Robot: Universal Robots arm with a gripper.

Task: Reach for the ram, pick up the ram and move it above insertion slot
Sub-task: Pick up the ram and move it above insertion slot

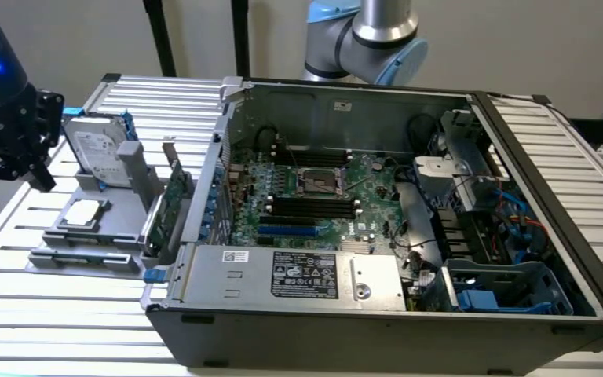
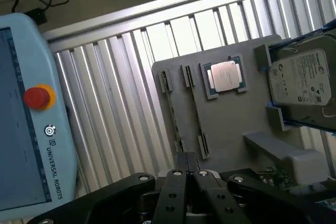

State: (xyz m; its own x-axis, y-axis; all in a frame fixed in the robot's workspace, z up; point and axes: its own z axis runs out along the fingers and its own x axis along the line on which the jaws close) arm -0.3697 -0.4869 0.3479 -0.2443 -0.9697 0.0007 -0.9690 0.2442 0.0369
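Off at the exterior view's left, the dark end effector [image 1: 31,169] hangs over the gray tray [image 1: 123,236] on the slatted surface [image 1: 60,314], well apart from the open computer case [image 1: 385,314]. In the wrist view its fingers [image 2: 181,174] look pressed together, holding nothing. The ram [image 2: 195,109] stands on edge in the tray, a thin dark strip between two end holders. One end points in just below the fingertips and the other away from them, and it lies alongside the processor chip [image 2: 224,75].
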